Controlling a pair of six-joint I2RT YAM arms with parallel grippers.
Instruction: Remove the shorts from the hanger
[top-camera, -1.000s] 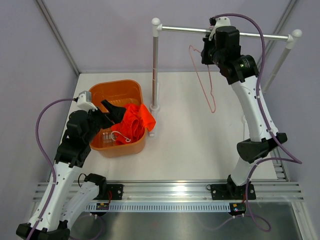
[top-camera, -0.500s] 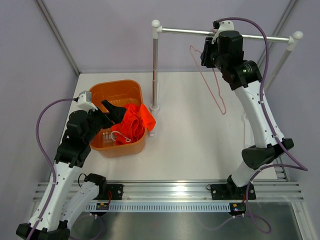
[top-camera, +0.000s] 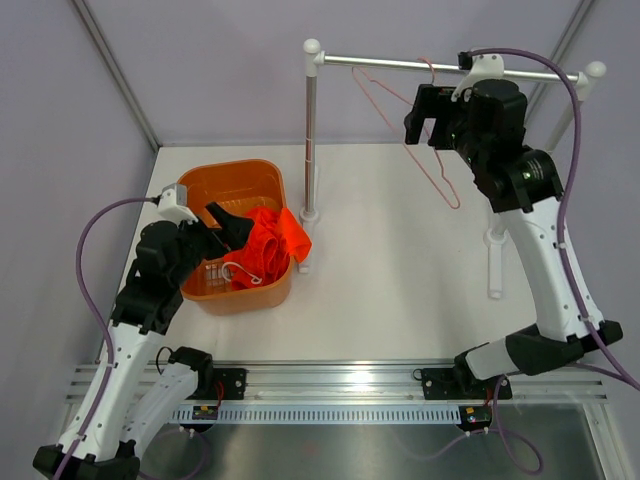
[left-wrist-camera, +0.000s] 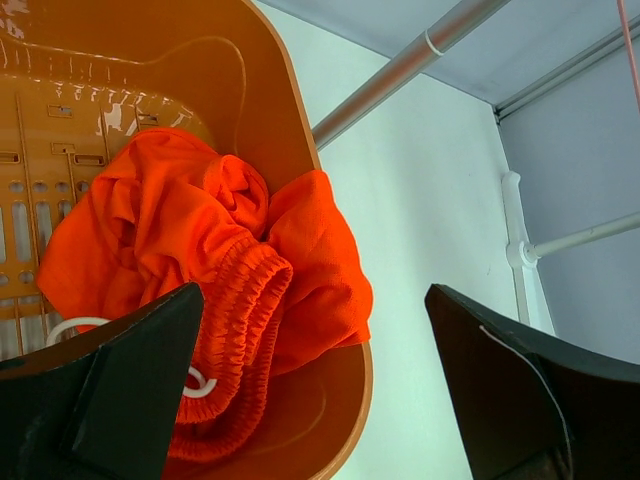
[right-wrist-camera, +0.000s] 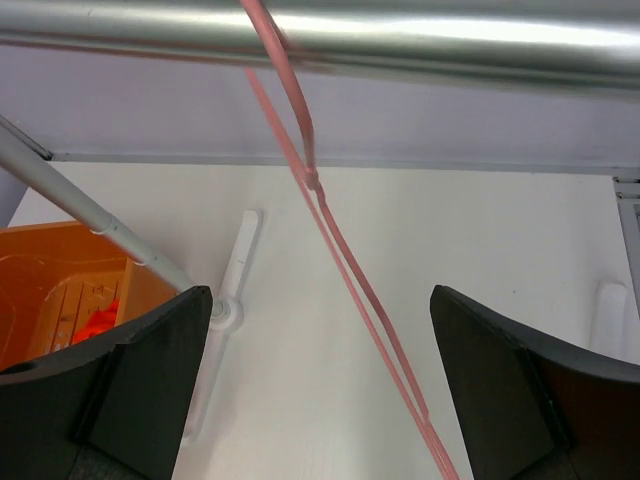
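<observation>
The bright orange-red shorts (top-camera: 272, 243) lie bunched in the orange basket (top-camera: 228, 177), their white drawstring showing, one fold draped over the rim. They lie in the left half of the left wrist view as crumpled shorts (left-wrist-camera: 190, 235) inside the basket (left-wrist-camera: 285, 95). My left gripper (top-camera: 228, 222) hovers open just above them, left gripper (left-wrist-camera: 314, 290) with nothing between its fingers. The bare pale-pink hanger (top-camera: 440, 165) hangs by its hook from the silver rail (top-camera: 385, 63). My right gripper (top-camera: 428, 118) stands open just in front of it; the hanger (right-wrist-camera: 335, 235) runs between the spread jaws of the right gripper (right-wrist-camera: 318, 292), touching neither.
The rail (right-wrist-camera: 420, 35) rests on a silver post (top-camera: 310, 130) with a white foot beside the basket, and on a slanted white-capped leg (top-camera: 555, 125) at the right. Lilac walls close in the white table (top-camera: 380, 290) at the back and sides.
My right gripper has opened and let go of the hanger, which now hangs from the rail. The right arm has shifted to the right. The left arm has barely moved.
</observation>
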